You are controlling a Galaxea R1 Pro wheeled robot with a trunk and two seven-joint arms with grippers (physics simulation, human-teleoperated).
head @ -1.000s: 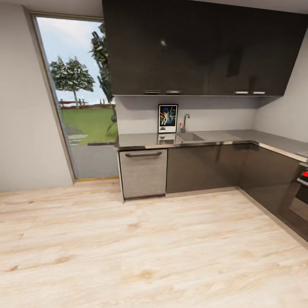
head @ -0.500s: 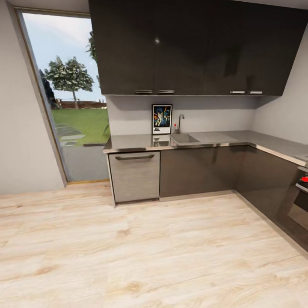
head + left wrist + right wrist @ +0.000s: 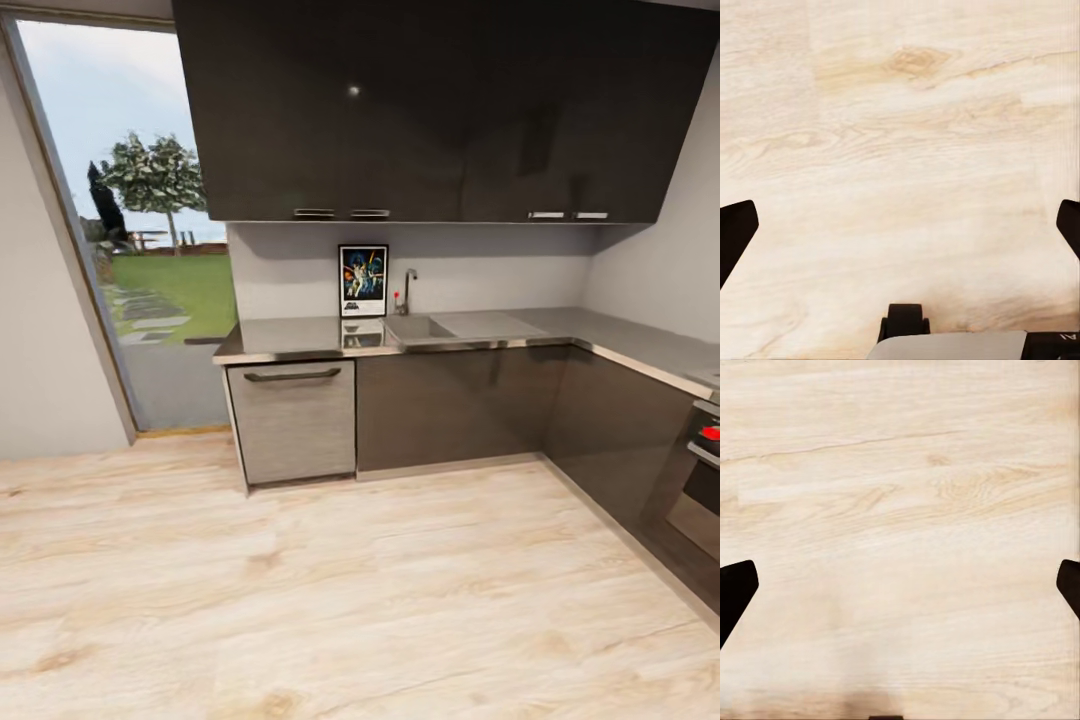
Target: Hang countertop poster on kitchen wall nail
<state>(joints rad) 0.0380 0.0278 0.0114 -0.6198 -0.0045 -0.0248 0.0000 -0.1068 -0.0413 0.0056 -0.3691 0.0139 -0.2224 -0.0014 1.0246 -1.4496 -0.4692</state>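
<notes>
Poster [image 3: 363, 280] stands upright on the kitchen countertop [image 3: 290, 336] against the wall, just beside the tap [image 3: 407, 290], so the base should roll squarely toward it, both the left gripper [image 3: 900, 225] and right gripper [image 3: 900, 585] spread wide over bare wood floor [image 3: 330, 590]

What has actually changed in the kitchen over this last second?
Only the viewpoint: the whole kitchen slid left in the head view, so the camera moved, not the things. The poster stands as before on the kitchen countertop, against the wall beside the tap. Both wrist views look down on wooden floor; left gripper and right gripper are open, holding nothing.
</notes>
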